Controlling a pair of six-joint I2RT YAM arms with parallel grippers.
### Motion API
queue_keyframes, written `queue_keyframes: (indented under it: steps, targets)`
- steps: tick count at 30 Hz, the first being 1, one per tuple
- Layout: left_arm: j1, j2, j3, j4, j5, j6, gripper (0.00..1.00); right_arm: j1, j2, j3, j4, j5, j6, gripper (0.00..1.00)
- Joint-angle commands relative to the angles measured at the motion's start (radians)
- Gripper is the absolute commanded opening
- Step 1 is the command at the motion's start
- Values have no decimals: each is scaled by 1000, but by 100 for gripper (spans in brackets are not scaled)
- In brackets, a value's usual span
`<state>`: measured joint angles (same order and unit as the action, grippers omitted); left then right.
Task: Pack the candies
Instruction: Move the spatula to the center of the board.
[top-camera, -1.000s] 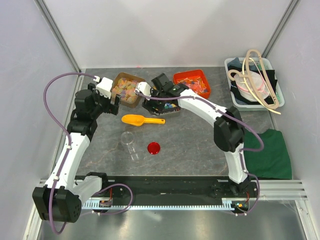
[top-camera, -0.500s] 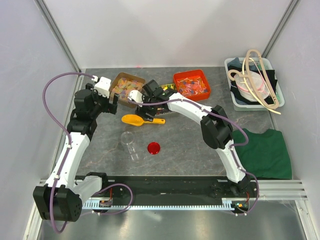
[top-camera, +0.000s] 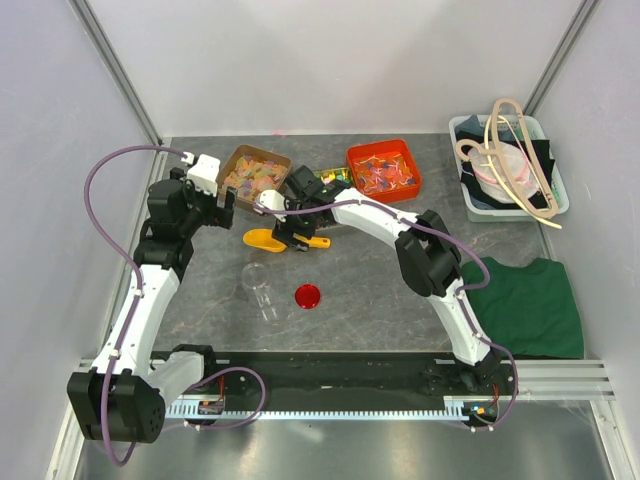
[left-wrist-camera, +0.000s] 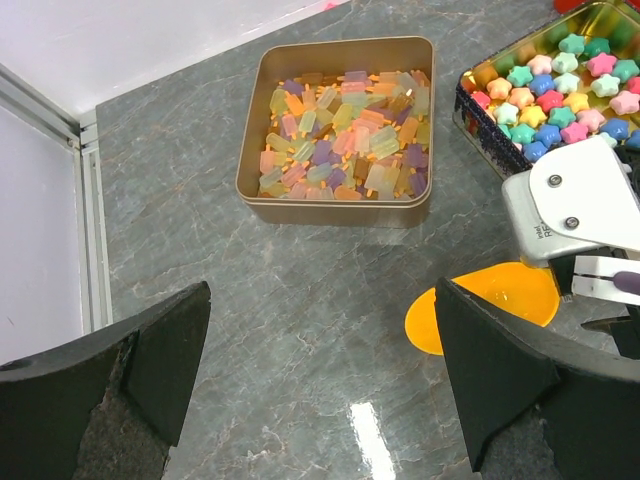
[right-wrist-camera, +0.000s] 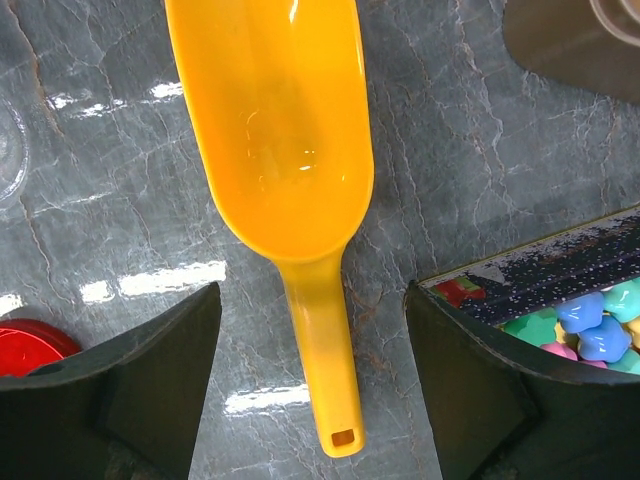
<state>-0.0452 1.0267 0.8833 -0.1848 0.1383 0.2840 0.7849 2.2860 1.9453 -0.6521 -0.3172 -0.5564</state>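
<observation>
The candies (left-wrist-camera: 343, 128) are pale translucent pieces filling a square gold tin (top-camera: 255, 174) at the back left of the table. My left gripper (left-wrist-camera: 320, 372) is open and holds nothing, hovering just in front of that tin over bare table. A yellow scoop (right-wrist-camera: 290, 140) lies empty on the table, seen in the top view as the scoop (top-camera: 270, 240). My right gripper (right-wrist-camera: 312, 345) hangs open above its handle (right-wrist-camera: 330, 400), one finger on each side, not touching it. In the top view the right gripper (top-camera: 291, 236) covers part of the scoop.
A dark tin of bright star candies (left-wrist-camera: 560, 70) stands right of the gold tin. An orange tray (top-camera: 385, 168) sits further right. A clear cup (top-camera: 257, 281) and a red lid (top-camera: 308, 296) lie nearer the arms. A grey bin (top-camera: 508, 168) and green cloth (top-camera: 530, 305) occupy the right side.
My right gripper has moved from above the star-candy tin toward the near left, coming over the scoop's handle, and its jaws have widened. The left arm has barely moved.
</observation>
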Motion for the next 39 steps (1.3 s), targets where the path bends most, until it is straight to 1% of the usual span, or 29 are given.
queue_keyframes:
  steps: [1,10,13,18,24,26,28,29,30,31,33,35,39]
  targets:
    - [8,-13,-3,33,24,-28,99,2,16,-3,17,-6,-16,82]
    - [16,-10,-4,30,40,-29,99,2,69,61,11,1,-10,79]
    - [16,-10,-6,30,44,-31,99,2,84,78,8,3,-11,77]
    - [18,-7,-6,28,50,-31,99,2,104,110,-11,-19,-4,70]
    - [19,-4,-4,27,52,-31,99,2,87,103,-18,-17,-3,54]
    - [21,-5,-4,27,55,-32,99,2,66,80,-15,-11,-7,45]
    - [21,-5,-4,27,53,-32,99,2,47,44,-12,-3,-8,38]
    - [21,-5,-4,27,53,-31,100,2,26,32,-9,0,-10,33]
    - [21,-4,-4,25,55,-31,99,1,15,20,-7,4,-10,30]
    - [22,-4,-4,27,52,-31,99,2,3,-5,-9,6,-11,28]
    - [22,-4,-4,25,55,-31,99,2,-36,-32,-7,15,-14,22]
    - [22,-4,-3,27,55,-31,99,2,-75,-72,-6,33,-14,19]
    - [24,-2,-4,25,55,-31,99,2,-141,-152,-4,59,-13,17]
